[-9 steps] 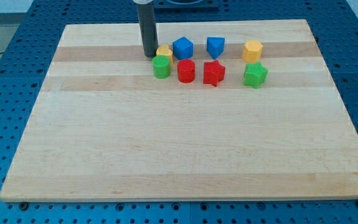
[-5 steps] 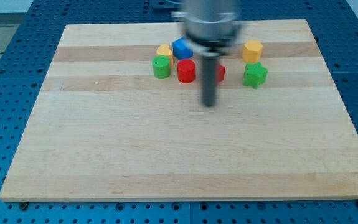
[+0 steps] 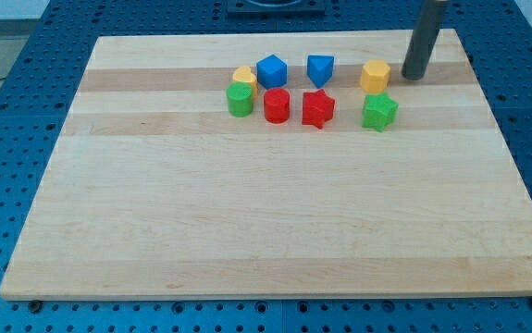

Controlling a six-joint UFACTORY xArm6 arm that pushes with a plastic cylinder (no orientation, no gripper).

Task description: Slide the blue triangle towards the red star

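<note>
The blue triangle (image 3: 319, 69) sits near the view's top, just above the red star (image 3: 317, 108), with a small gap between them. My tip (image 3: 414, 77) rests on the board at the view's upper right, to the right of the yellow block (image 3: 375, 76) and well right of the blue triangle. The rod rises out of the view's top.
A blue block (image 3: 271, 71), a yellow block (image 3: 244, 77), a green block (image 3: 240, 99) and a red cylinder (image 3: 277, 105) cluster left of the star. A green star-like block (image 3: 378, 111) lies at the right. The wooden board (image 3: 247, 222) lies on a blue pegboard table.
My tip moved from the left of the block cluster, across the middle of the board, to the upper right beside the yellow block. The blocks have not moved.
</note>
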